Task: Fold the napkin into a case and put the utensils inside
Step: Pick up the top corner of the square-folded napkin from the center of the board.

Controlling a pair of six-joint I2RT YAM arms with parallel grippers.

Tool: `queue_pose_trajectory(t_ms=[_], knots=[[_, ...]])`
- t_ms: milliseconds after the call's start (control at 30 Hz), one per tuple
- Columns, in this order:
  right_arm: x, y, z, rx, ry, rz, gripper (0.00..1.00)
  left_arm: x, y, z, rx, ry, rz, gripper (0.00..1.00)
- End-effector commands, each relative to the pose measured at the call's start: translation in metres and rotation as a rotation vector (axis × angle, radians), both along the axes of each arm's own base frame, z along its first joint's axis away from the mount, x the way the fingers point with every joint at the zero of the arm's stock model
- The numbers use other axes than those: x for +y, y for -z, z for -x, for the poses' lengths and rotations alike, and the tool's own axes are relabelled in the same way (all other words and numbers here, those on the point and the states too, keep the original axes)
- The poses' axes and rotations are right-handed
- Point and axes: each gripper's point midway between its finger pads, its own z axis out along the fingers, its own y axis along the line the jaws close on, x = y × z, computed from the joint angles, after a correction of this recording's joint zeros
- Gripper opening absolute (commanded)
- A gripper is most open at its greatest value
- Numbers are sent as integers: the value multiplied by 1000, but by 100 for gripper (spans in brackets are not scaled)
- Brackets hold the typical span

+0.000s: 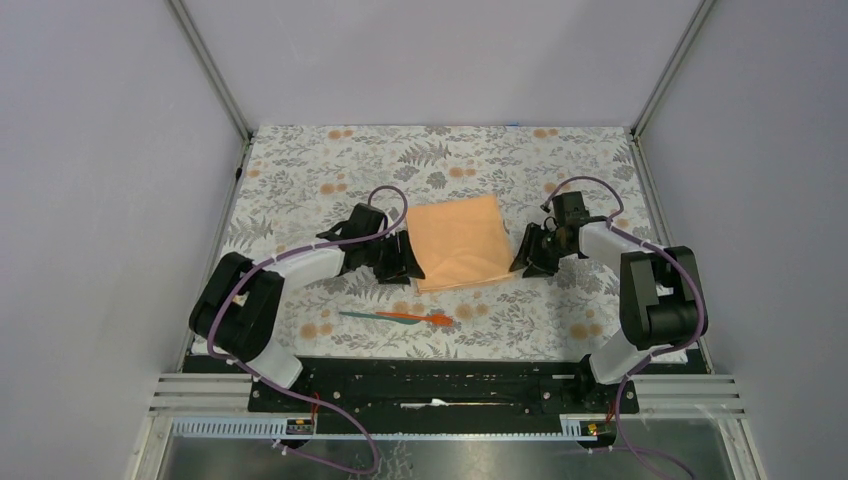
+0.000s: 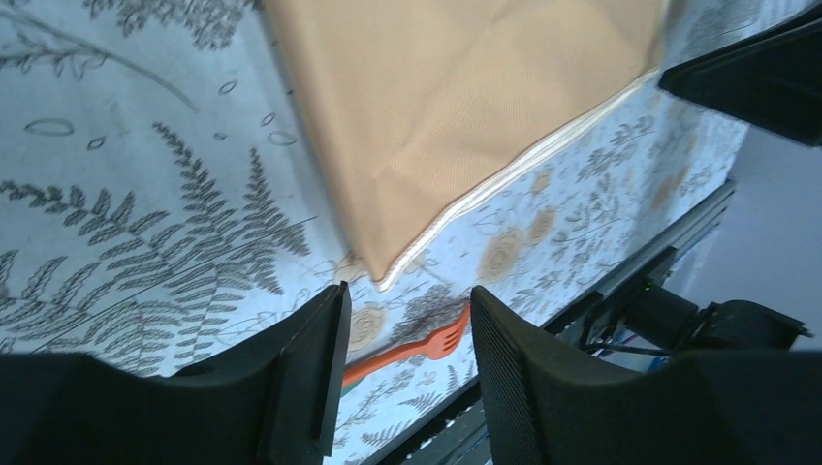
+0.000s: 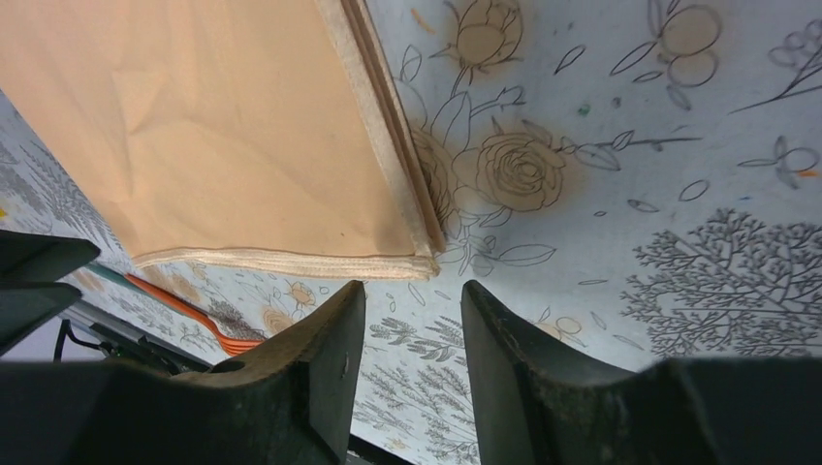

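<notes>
The left jaws stand a narrow gap apart and hold nothing; their fingers (image 2: 310, 373) hover just short of the napkin's (image 1: 460, 242) near left corner, and whether they touch the cloth there I cannot tell. The right jaws are parted about as little, also empty, with their fingers (image 3: 315, 358) just short of the napkin's near right corner, where two layered hems show at the edge.

The napkin lies flat on the floral tablecloth (image 1: 300, 170) that covers the counter, between the two arms.

On the near side of the napkin, apart from it and towards the arm bases, lie the utensils: the orange-red fork (image 1: 425, 318) with its tines below the napkin's near edge, and the teal-green piece (image 1: 362, 314) running out to its left, the two overlapping along part of their length.
</notes>
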Motion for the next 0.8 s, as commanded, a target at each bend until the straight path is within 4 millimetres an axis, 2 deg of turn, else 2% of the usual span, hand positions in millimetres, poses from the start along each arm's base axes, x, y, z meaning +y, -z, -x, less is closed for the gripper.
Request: queue_pose_trajectory(t_ms=[0, 200, 367, 533, 767], knots=[[-4, 3, -9, -17, 17, -11, 46, 0, 6, -3, -25, -19, -10, 51], [0, 7, -11, -13, 13, -37, 41, -1, 18, -3, -11, -18, -24, 43], [2, 8, -13, -21, 9, -51, 41, 2, 28, -1, -1, -20, -48, 38], [5, 8, -15, -19, 4, -68, 34, 4, 35, 1, 11, -22, -60, 37], [8, 2, -14, -29, -4, -88, 32, 4, 38, 2, 17, -22, -62, 37]])
